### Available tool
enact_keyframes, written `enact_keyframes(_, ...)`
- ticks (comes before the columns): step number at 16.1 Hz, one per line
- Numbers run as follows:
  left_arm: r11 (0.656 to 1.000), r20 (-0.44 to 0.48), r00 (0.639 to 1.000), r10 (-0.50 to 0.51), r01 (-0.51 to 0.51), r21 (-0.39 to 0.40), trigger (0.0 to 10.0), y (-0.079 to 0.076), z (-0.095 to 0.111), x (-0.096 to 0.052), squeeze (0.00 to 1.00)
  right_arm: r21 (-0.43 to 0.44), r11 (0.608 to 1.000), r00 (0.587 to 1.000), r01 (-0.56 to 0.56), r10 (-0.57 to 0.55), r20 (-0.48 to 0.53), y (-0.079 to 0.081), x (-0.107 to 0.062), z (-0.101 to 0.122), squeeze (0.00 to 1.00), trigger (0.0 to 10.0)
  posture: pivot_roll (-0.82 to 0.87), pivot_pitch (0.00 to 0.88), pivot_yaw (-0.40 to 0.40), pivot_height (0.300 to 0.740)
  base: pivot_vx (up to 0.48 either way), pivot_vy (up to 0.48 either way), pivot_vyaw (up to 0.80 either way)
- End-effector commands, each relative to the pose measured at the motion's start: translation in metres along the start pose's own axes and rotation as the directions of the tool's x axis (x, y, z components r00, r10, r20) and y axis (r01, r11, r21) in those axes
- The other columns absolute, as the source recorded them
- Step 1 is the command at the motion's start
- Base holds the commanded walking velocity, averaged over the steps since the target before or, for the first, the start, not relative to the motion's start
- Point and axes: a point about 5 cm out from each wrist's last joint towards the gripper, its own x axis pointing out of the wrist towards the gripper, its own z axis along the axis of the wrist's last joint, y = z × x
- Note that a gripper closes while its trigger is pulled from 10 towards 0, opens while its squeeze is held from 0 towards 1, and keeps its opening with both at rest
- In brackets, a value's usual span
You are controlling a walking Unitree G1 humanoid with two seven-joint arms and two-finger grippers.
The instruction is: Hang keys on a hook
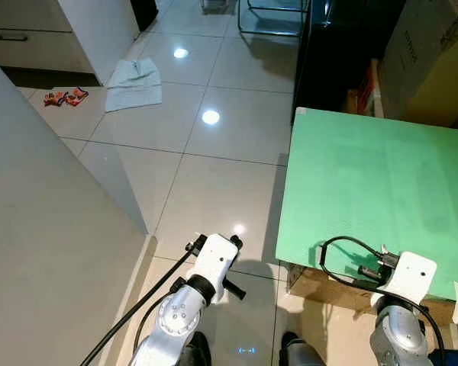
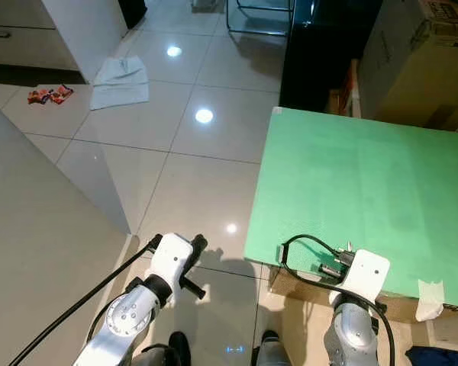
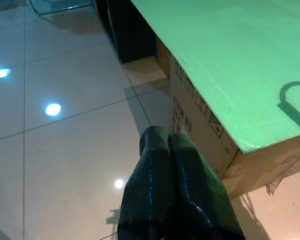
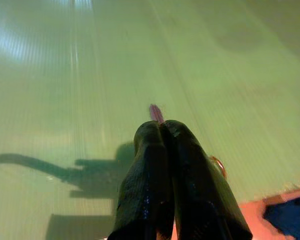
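In the right wrist view my right gripper is shut low over the green board. A small pink tip sticks out from between its fingertips, and a thin orange ring shows beside the fingers; these look like the keys. In the eye views the right wrist hangs over the near edge of the green board. My left gripper is shut with nothing in it, above the tiled floor just left of the board's corner.
The green board lies on a cardboard box. A white counter side stands close on the left. A white cloth and a red-orange item lie on the floor. Cardboard boxes and dark furniture stand behind the board.
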Motion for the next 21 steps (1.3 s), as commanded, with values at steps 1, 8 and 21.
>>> enact_keyframes(1,1.000,-0.018,1.000,0.006,-0.006,-0.008,10.0,0.000,-0.005,-0.003,0.00,-0.035,0.998,0.998,0.052,-0.054,-0.041,-0.009,-0.005,-0.009,0.00,0.0,-0.23,0.280,0.079,0.740,0.000,0.000,0.00)
enact_keyframes(8,1.000,-0.009,1.000,0.012,-0.012,-0.010,10.0,-0.001,-0.005,-0.005,0.00,-0.018,0.992,0.987,0.124,-0.125,-0.098,-0.020,-0.025,-0.026,1.00,10.0,-0.24,0.267,0.075,0.740,0.000,0.000,0.00)
enact_keyframes(21,1.000,-0.004,1.000,0.010,-0.010,0.006,10.0,0.000,-0.004,-0.007,0.00,0.067,0.975,0.973,0.214,-0.206,-0.106,-0.037,-0.002,-0.017,0.00,10.0,-0.22,0.277,0.078,0.740,0.000,0.000,0.00)
